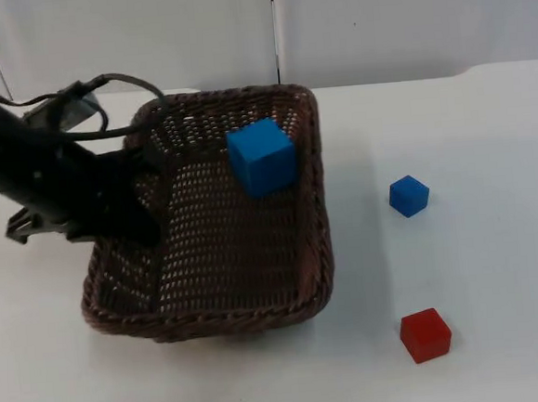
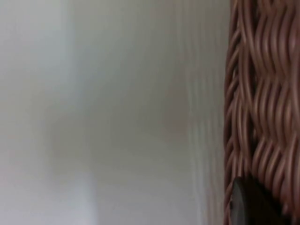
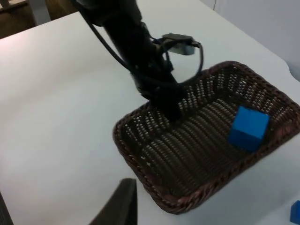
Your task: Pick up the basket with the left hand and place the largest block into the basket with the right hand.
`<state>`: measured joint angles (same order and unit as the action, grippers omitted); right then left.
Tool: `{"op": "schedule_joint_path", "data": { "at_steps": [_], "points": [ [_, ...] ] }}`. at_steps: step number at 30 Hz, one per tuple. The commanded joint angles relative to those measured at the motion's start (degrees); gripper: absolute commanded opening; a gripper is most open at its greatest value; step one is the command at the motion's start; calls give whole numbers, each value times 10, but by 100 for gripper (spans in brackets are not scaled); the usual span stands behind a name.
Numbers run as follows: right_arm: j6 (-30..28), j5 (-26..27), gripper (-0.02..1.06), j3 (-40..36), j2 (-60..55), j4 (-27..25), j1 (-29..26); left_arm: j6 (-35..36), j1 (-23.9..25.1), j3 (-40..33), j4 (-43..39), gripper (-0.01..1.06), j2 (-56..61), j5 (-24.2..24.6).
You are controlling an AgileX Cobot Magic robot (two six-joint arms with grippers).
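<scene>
Already the main work looks done. Largest first: the white bench [image 1: 468, 129] carries everything, running back to a grey wall [image 1: 144, 34]. On it, or perhaps just lifted off it, is the brown wicker basket [image 1: 226, 251]; I cannot tell from these views whether its base touches the bench.

The left arm [image 1: 34, 173] reaches down to the basket's left rim, and the left end effector [image 1: 145, 225] sits at that wall, one fingertip against the weave in the left wrist view. It appears to be gripping the rim, though the fingers themselves are hidden by the arm, so I cannot tell for certain whether they are closed on it.

The large blue block [image 1: 263, 157] lies inside the basket, near its far right corner, leaning against the right wall. It is clearly bigger than the two outside, so I judge the placing step complete.

The right end effector [image 3: 119, 206] hangs above the bench, well apart from the basket on its near side; one dark fingertip is visible, and I cannot tell whether it is open or closed. It holds nothing visible.

Smaller things: a red block [image 1: 425, 335] and a small blue block [image 1: 408, 196] stand on the bench to the basket's right, well apart from it and each other.

What is left, at most, is setting the basket down, letting go of its rim and withdrawing.
</scene>
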<state>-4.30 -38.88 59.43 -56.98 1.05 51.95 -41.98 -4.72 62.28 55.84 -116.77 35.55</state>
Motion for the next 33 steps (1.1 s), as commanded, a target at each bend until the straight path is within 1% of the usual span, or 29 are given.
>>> {"op": "schedule_joint_path", "data": {
  "at_steps": [1, 7, 15, 30, 31, 33],
  "points": [
    [-7, 10, 105, -1, 3, 3, -1, -2, -6, 20, 5, 0, -11, 12],
    [-10, 10, 105, -1, 3, 3, -1, -2, -7, 38, 7, 0, -33, 9],
    [-13, 10, 105, -1, 3, 3, -1, -10, -7, 38, 6, 0, -41, -3],
    [-13, 9, 105, -1, 3, 3, -1, -10, -7, 38, 8, 0, -41, 1],
    [-13, 9, 105, -1, 3, 3, -1, -10, -7, 38, 8, 2, -41, 1],
    [-13, 8, 105, -1, 3, 3, -1, -10, -7, 38, 16, 15, -41, 1]
  ]
}}
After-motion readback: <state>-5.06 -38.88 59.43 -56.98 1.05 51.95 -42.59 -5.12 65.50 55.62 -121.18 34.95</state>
